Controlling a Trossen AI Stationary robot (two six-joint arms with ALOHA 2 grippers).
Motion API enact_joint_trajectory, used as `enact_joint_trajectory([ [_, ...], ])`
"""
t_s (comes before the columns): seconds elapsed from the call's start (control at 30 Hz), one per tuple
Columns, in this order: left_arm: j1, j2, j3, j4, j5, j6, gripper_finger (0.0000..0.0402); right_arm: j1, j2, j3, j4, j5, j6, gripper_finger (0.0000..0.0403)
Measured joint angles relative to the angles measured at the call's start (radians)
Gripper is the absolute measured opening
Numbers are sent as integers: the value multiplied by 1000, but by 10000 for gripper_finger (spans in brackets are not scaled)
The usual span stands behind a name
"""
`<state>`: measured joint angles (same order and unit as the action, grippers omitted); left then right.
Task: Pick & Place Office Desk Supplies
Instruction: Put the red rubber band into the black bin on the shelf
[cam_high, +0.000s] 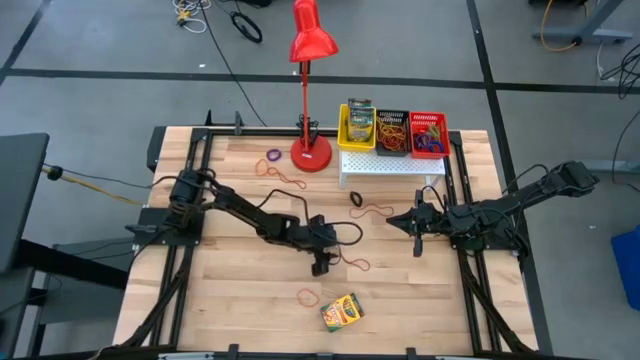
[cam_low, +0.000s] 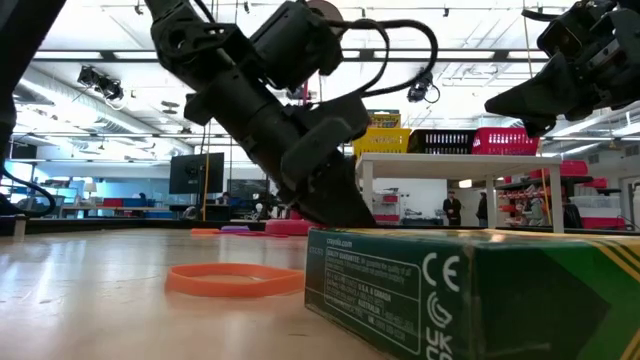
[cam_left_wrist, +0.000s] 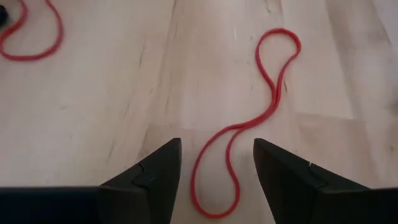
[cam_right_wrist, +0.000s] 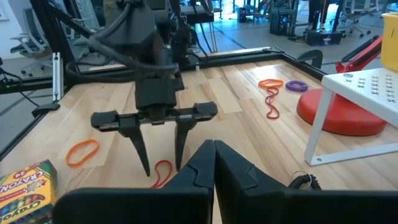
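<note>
Crayon box (cam_low: 480, 295) beside orange band (cam_low: 235, 280)

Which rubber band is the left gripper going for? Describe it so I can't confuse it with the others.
On the wooden table, follow the left arm to the open left gripper near the centre. The red rubber band lies between its fingers, a long twisted loop, unlike the rounder orange band nearer the crayon box.

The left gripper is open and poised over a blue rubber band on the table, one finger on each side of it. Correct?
Not quite: the rubber band is red, not blue, as the left wrist view shows. The left gripper is indeed open and straddles it.
</note>
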<state>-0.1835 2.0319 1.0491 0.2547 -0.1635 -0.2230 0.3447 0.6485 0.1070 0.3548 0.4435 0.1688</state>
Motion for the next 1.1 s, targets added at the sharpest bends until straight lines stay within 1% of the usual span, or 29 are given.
enact_joint_trajectory([
  [0.13,0,12,1,-5,2,-6,198,0,0,0,-1,0,0,7],
  [0.27,0,14,2,-11,-1,-17,168,0,0,0,-4,0,0,7],
  [0.5,1,5,2,-24,5,0,79,0,0,0,-8,0,3,7],
  [0.7,-3,-22,1,-88,13,14,10,0,0,0,-14,0,3,7],
  [0.9,-22,-52,-2,-131,-43,44,6,0,0,0,-16,0,3,7],
  [1.1,-41,-64,-5,-124,-100,71,5,0,0,0,-21,6,-1,7],
])
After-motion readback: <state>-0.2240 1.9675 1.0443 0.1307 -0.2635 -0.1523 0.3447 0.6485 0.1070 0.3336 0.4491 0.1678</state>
